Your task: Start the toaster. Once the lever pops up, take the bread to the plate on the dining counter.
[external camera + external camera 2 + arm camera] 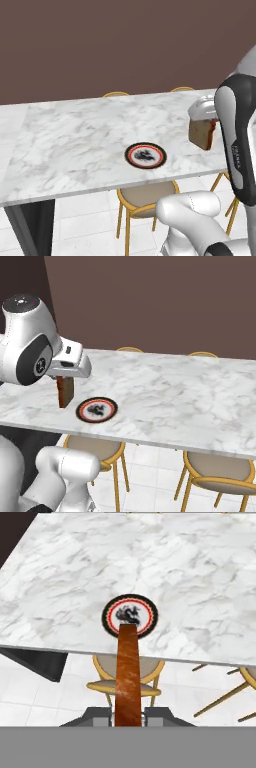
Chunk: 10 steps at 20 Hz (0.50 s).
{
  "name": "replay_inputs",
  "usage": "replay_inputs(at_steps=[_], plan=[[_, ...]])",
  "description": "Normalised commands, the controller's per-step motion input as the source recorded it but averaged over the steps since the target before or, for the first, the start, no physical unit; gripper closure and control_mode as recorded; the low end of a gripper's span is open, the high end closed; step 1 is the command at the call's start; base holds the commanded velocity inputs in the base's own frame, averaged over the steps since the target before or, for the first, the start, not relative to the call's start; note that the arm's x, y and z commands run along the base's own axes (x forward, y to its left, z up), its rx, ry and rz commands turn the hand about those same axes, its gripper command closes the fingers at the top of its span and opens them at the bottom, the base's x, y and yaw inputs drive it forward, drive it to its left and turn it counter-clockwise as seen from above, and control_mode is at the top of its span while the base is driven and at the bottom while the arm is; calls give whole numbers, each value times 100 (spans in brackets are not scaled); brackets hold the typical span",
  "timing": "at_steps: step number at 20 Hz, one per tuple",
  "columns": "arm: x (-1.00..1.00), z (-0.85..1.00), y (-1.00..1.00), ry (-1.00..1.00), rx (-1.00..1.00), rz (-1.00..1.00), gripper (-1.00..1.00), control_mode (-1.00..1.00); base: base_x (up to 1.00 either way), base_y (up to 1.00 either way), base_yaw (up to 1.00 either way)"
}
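I've got the bread (202, 133) pinched on edge in the closed end effector (128, 716), slice hanging upright short of the near edge of the bench (170, 391), and the plate (145, 155) sits ahead of it, a bit off to the arm's left in the left base view; hand view shows the slice's long edge running straight toward the plate. Nothing lies on the marble between them, so I reckon the move is forward and down. Yellow stools (95, 450) tucked under the near edge are below the path, not in it.
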Motion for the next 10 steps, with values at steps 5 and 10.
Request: replay_inputs(at_steps=[5, 10], plan=[[64, -25, 13, 2, 5, 24, 100, -100, 0, 0, 0], [44, -27, 29, 11, 4, 16, 100, -100, 0, 0, 0]])
